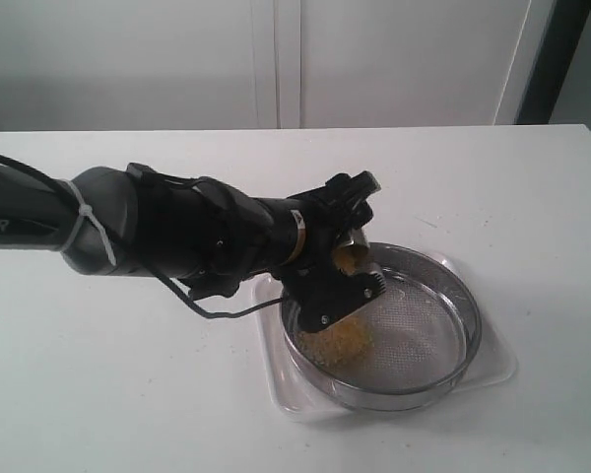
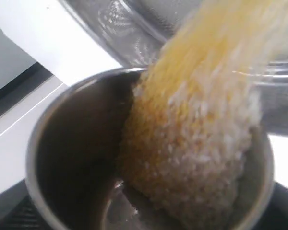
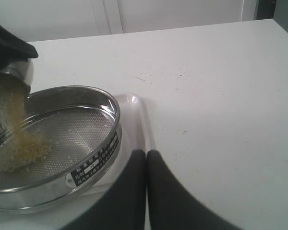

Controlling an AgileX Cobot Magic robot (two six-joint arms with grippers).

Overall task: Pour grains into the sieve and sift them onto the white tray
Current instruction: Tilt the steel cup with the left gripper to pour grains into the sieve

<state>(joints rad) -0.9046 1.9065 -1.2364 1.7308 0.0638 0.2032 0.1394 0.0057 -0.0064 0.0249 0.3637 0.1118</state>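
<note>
Exterior view
Left arm: comes in from the left edge and ends just below the middle of the frame.
Left gripper: jaws spread wide and clamped on a steel cup, one finger on each side (the cup is tipped far over, mouth towards the lower right).
Grains: a yellow heap on the mesh at the sieve's left side, under the cup's mouth; more show inside the cup.
Sieve: lower right of centre, sitting on the white tray, whose corners show around it.
Table: white, carries the tray.

Left wrist view
Steel cup: fills the picture.
Grains: a yellow and whitish mix sliding over the lip in a blurred stream towards the sieve's steel wall beyond.

Right wrist view
Right gripper: two dark fingers pressed together with nothing between them, over the table just beside the tray.
Grains: falling from the cup onto the mesh (a small heap lies where they land).
</note>
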